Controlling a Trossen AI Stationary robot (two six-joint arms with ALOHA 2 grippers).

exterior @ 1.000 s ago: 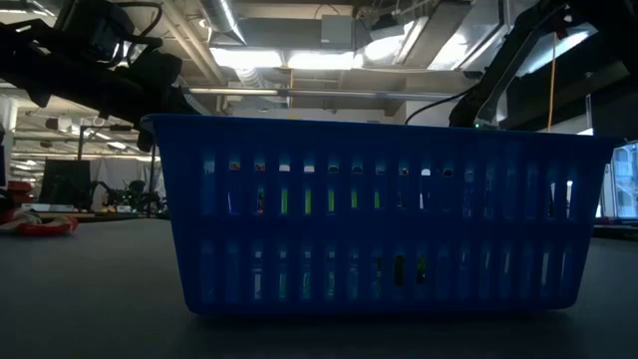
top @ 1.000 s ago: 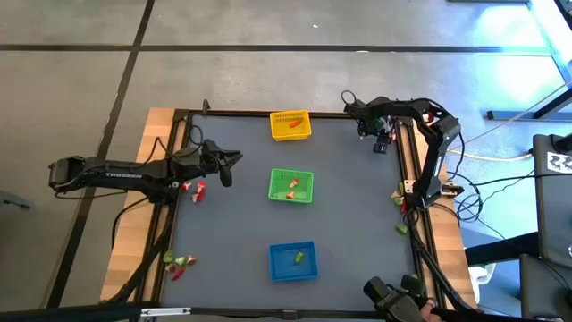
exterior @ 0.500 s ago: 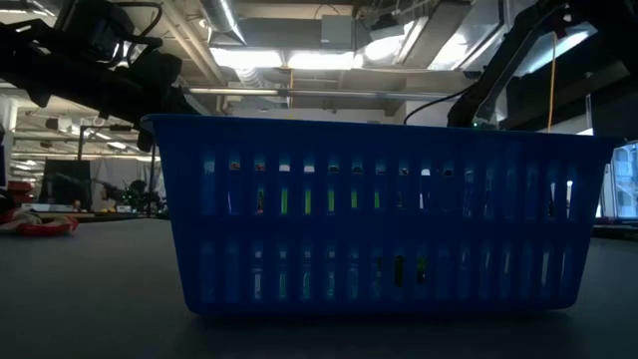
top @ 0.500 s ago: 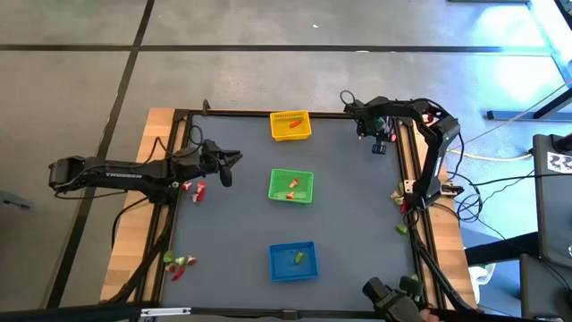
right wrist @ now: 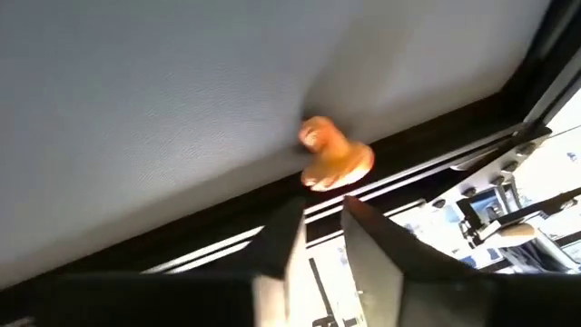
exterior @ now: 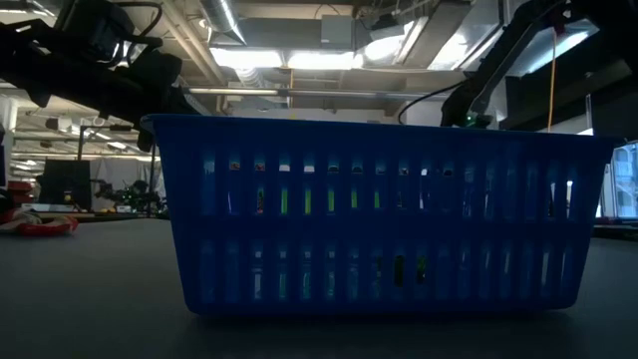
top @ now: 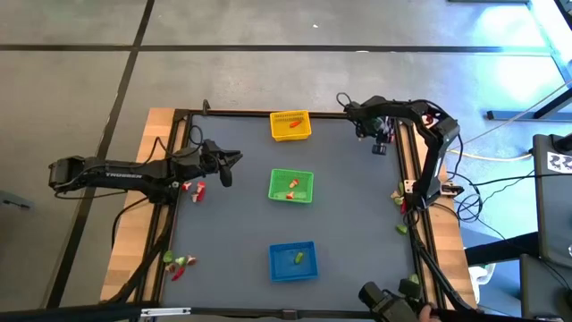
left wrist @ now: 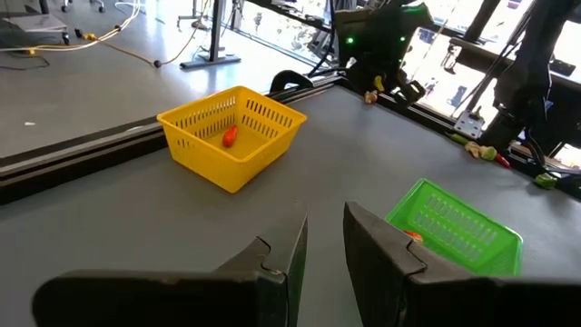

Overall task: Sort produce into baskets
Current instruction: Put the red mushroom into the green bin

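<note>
Three baskets stand in a row down the table's middle: yellow (top: 290, 125) at the far edge, green (top: 291, 185), and blue (top: 293, 260) nearest, each with a piece or two of produce inside. My right gripper (right wrist: 324, 202) is at the far right corner, slanting down, its fingers a narrow gap apart. A small orange produce piece (right wrist: 331, 159) lies just beyond its fingertips, against the black edge rail (right wrist: 427, 154). My left gripper (left wrist: 325, 211) waits near the left edge, its fingers a little apart with nothing between them. My right gripper comes at the orange piece (right wrist: 325, 182) slanting down from above, and the piece sits just past the fingertips on the mat by the rail. Nothing shows between the fingers. I cannot tell whether the tips touch it.
Loose red pieces (top: 193, 190) lie by the left arm, and a mixed red and green cluster (top: 179, 264) lies at the near left. More pieces (top: 399, 195) sit along the right rail. The blue basket (exterior: 384, 214) fills the low view.
</note>
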